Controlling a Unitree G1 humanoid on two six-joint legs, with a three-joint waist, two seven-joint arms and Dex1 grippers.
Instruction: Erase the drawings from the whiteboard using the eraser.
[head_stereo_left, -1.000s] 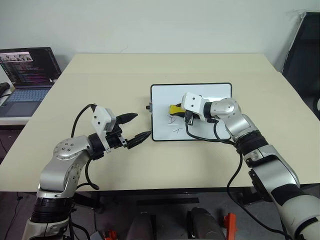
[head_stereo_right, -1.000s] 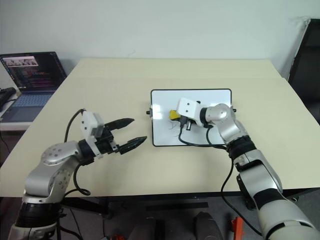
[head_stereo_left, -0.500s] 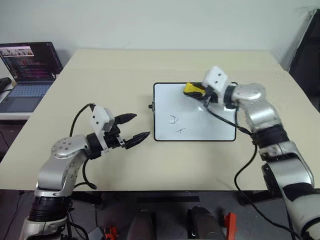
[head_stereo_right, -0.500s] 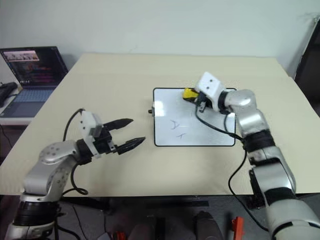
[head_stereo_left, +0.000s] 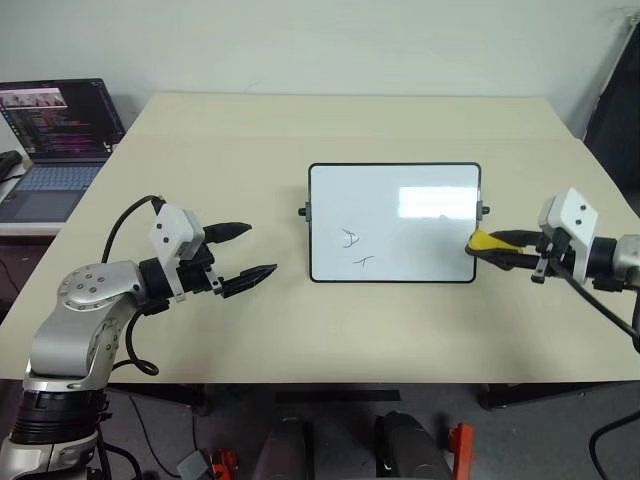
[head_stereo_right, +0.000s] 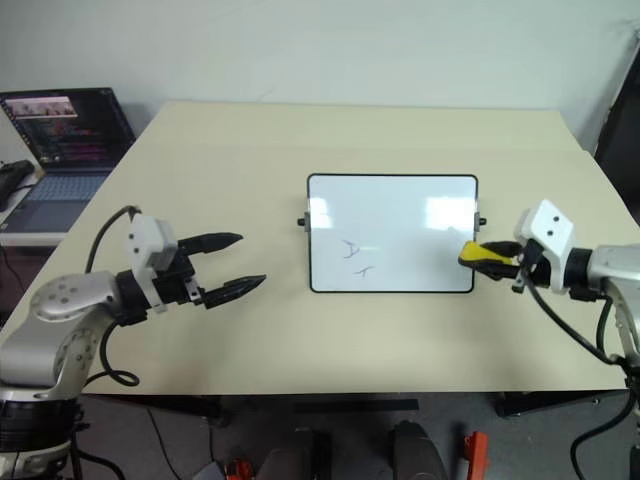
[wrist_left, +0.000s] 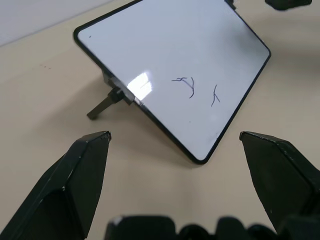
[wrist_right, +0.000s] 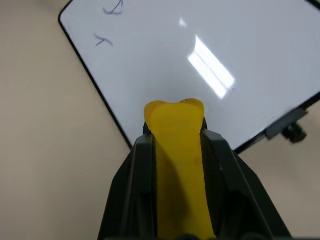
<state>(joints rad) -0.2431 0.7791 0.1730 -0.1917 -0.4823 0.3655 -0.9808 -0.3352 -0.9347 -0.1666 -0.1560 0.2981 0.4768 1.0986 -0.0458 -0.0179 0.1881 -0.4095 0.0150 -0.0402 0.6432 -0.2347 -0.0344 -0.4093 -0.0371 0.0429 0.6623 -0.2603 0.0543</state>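
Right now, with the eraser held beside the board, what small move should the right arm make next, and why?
Probably swing the right gripper back across the whiteboard toward its lower left part. Two drawings are on the board there, while the eraser, pinched in that gripper, sits at the board's right edge, away from them.

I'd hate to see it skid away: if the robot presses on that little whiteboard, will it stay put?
Probably not firmly. The whiteboard looks thin and light, propped on a small side foot, so it stands tilted and might slide on the smooth table. The squashed eraser looks soft, so pressure would likely be gentle.
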